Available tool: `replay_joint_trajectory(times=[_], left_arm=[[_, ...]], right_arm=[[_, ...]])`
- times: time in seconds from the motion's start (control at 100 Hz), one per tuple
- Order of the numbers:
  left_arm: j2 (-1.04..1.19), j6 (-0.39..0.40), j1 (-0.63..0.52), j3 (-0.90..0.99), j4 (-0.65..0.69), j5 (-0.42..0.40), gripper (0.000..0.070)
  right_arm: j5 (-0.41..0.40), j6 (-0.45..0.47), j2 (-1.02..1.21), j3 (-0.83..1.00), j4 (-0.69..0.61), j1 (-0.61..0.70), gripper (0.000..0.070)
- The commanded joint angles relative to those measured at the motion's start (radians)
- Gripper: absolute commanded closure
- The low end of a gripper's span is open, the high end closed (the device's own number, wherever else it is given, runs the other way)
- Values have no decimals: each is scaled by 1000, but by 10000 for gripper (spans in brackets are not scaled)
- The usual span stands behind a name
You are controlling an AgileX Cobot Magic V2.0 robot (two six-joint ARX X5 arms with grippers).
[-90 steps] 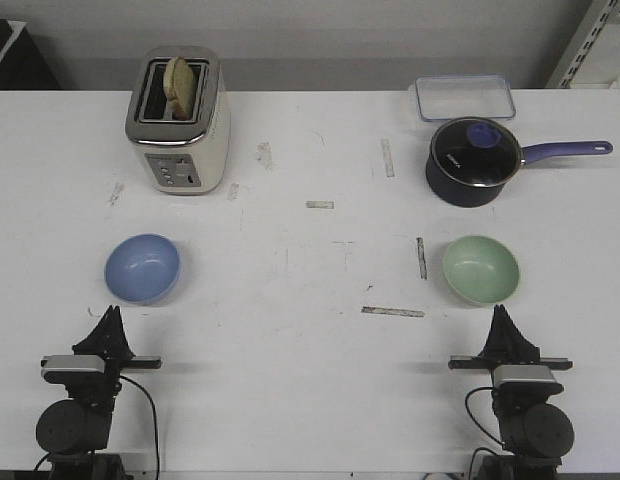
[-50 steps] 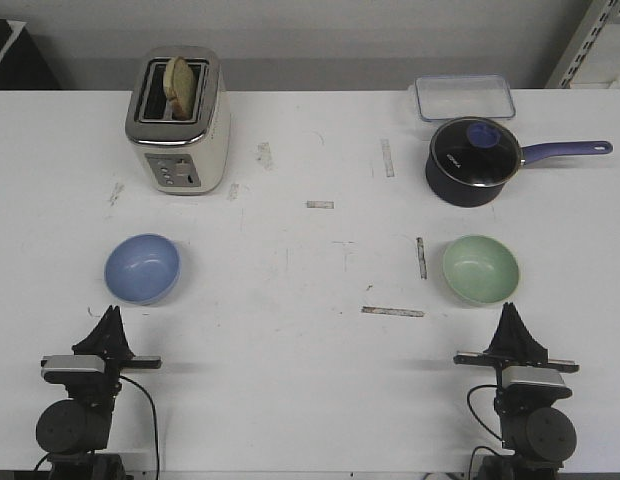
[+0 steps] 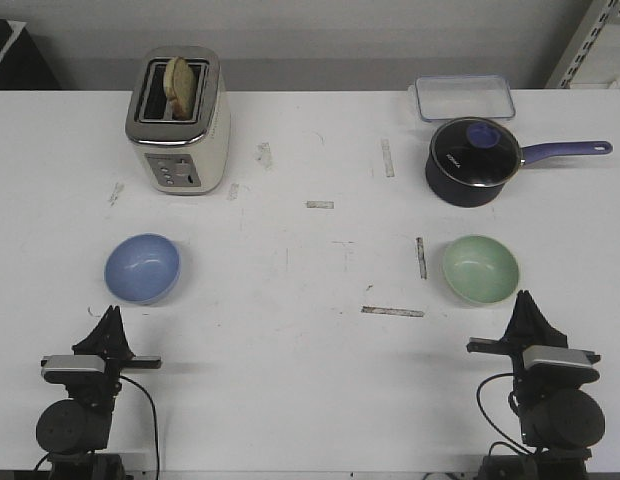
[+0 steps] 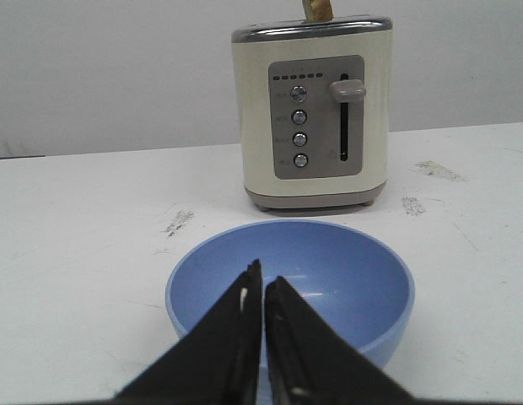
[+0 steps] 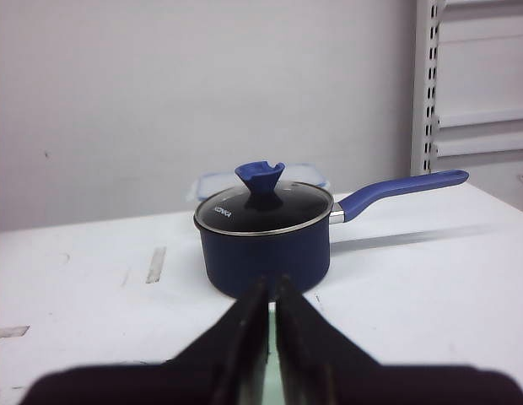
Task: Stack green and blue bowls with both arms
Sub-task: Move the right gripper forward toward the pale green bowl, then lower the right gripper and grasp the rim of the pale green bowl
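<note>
The light blue bowl sits at the front left of the table, and it fills the lower left wrist view. My left gripper is shut and empty just on the near side of the blue bowl, its tips pointing at the bowl's hollow. The pale green bowl sits at the front right. My right gripper is shut and empty, just near and slightly right of the green bowl. In the right wrist view the gripper hides the bowl, except for a green sliver between the fingers.
A cream toaster with a slice of bread stands at the back left. A dark blue saucepan with a glass lid stands at the back right, and a clear lidded box lies behind it. Scuff marks dot the white table.
My right arm has shifted to the right, its gripper now beside the green bowl's near right edge. The left arm and both bowls have not moved.
</note>
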Motion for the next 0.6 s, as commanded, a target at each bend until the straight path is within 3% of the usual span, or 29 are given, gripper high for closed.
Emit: replay_joint_trajectory(times=[0.0,0.44,0.59], left_arm=[[-2,6,1,-20,12,-1,698],[-2,6,1,-20,12,-1,698],[-2,6,1,-20,12,-1,698]], right_arm=[[-1,-11,67,60,-12,1,698],[5,-18,571,433,-414,2,698],[2,55,732,585,-569,-2,698]])
